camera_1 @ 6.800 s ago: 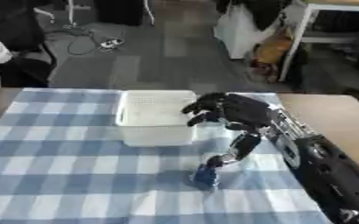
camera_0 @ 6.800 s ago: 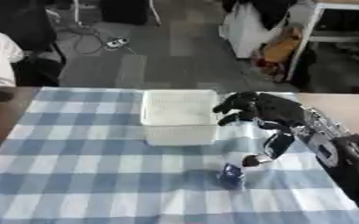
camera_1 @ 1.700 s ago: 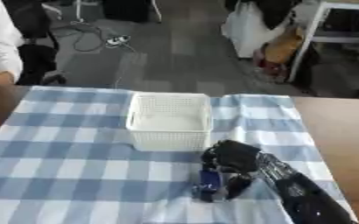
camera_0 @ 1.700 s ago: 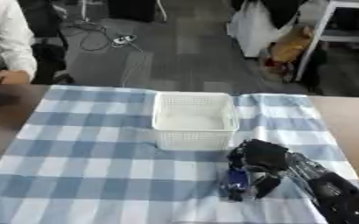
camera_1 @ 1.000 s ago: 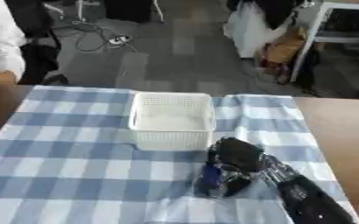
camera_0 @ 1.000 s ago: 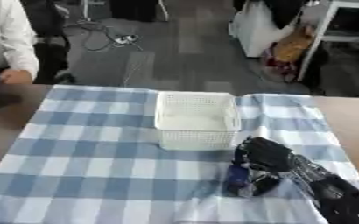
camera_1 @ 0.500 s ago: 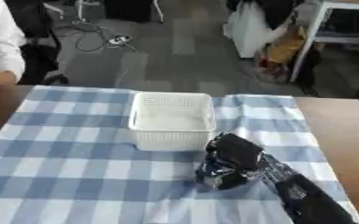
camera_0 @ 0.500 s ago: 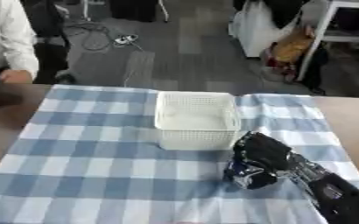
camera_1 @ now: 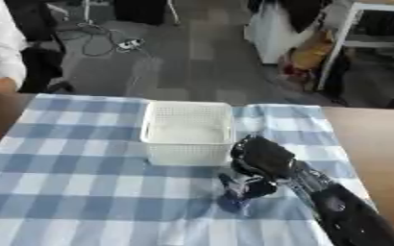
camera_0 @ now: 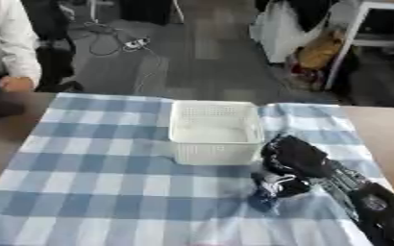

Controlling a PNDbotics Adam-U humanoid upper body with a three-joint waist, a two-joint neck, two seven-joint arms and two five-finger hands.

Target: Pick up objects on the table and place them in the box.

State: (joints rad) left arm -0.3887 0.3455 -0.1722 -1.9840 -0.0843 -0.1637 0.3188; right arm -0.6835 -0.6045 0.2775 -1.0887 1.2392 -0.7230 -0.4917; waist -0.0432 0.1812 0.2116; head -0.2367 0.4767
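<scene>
Checked cloth (camera_0: 91,192), blue and white, covers most of the table (camera_0: 377,125), whose bare brown top shows along the right side and at the far left corner. Standing on the cloth toward the far middle is a white box (camera_0: 215,130), a plastic basket with perforated walls, open on top, and from where I stand nothing can be seen lying inside it. The robot's right hand (camera_0: 291,161) reaches in from the lower right, its black forearm with silver joints running off toward that corner. That hand sits just beside the near right corner of the box, fingers curled downward and closed above a small object (camera_1: 237,191) that shows dark blue with some white on it (what it actually is I can't make out). The object pokes out below the fingers, at or just above the cloth in front of the box; whether it touches the cloth I can't tell. It is clearly outside the box, near its front right corner. The left hand doesn't appear in either view. At the far left edge a person in a white sleeve (camera_0: 11,48) sits by the table with a hand (camera_0: 14,84) resting near the table's corner, well apart from the box and the object. Beyond the table lies a grey floor with cables and some cluttered bags.
</scene>
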